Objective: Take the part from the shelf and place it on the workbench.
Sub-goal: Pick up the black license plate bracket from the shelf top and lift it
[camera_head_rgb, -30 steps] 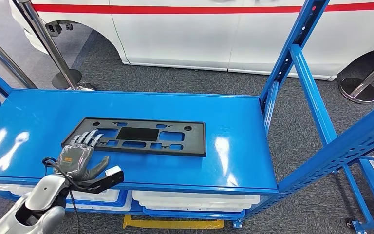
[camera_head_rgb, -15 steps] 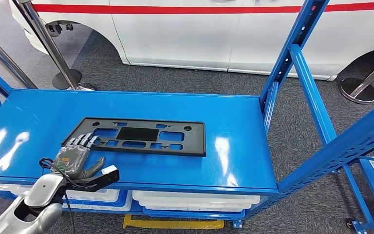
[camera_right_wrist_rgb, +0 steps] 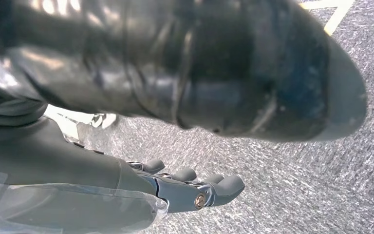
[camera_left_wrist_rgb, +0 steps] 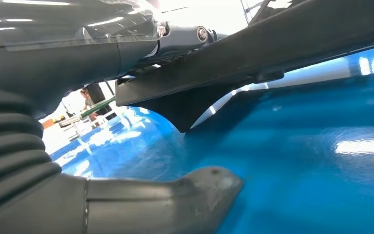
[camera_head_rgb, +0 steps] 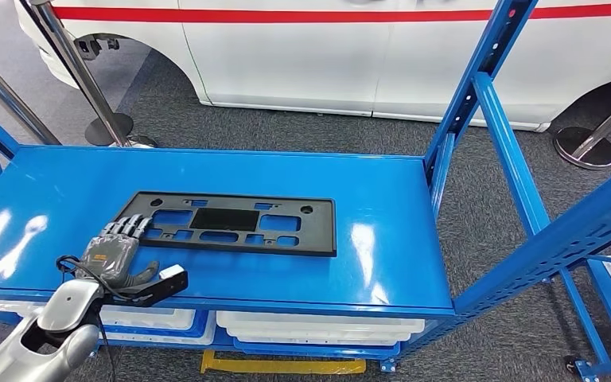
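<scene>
part on workbench (left hand beside)

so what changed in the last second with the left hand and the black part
The left hand slid left along the blue workbench, so its fingers now overlap only the near left corner of the black part. It grips nothing. The part lies flat in the same place, and the camera has not moved.

Black part; glossy blue workbench; grey speckled floor.
</scene>
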You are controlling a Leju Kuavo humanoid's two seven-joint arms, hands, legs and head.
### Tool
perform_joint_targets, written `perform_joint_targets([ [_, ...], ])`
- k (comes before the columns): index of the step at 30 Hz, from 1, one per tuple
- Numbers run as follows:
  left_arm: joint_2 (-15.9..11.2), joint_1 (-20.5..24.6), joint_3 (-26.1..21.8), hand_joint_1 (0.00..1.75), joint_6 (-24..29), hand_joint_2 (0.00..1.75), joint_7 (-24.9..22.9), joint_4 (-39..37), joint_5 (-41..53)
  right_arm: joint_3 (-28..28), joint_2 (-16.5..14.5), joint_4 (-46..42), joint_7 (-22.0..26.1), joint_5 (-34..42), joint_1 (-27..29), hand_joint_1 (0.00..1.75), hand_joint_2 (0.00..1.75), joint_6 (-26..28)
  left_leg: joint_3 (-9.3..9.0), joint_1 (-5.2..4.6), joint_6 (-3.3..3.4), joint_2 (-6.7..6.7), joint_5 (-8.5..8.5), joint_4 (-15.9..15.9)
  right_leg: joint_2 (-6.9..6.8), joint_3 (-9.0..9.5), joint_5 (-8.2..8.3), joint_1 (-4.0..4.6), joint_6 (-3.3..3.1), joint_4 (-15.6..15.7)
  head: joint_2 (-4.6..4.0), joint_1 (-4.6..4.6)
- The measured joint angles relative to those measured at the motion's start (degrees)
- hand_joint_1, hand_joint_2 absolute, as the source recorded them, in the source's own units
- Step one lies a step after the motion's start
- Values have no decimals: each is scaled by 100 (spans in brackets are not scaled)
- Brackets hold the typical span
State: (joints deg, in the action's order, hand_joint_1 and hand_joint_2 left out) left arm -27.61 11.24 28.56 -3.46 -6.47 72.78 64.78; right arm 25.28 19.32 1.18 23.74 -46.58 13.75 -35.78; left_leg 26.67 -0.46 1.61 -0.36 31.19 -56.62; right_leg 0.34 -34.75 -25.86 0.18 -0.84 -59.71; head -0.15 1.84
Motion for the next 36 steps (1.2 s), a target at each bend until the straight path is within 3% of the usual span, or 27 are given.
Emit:
perform_joint_targets([
  [30,-45,69,-150,0,340,175,85,-431,155,192,7,0,59,-297,3,0,0,103,-3,0,0,0,0,0,0,2,0,0,0,0,0,0],
  [31,-45,69,-150,7,340,175,85,-432,155,192,7,0,59,-297,3,0,0,103,-3,0,0,0,0,0,0,2,0,0,0,0,0,0],
  [35,-45,69,-150,96,341,175,87,-437,156,195,7,0,60,-301,4,0,0,103,-3,0,0,0,0,0,0,2,0,0,0,0,0,0],
  [36,-46,70,-151,110,341,175,91,-438,157,198,7,0,61,-303,4,0,0,103,-3,0,0,0,0,0,0,2,0,1,0,0,0,0],
])
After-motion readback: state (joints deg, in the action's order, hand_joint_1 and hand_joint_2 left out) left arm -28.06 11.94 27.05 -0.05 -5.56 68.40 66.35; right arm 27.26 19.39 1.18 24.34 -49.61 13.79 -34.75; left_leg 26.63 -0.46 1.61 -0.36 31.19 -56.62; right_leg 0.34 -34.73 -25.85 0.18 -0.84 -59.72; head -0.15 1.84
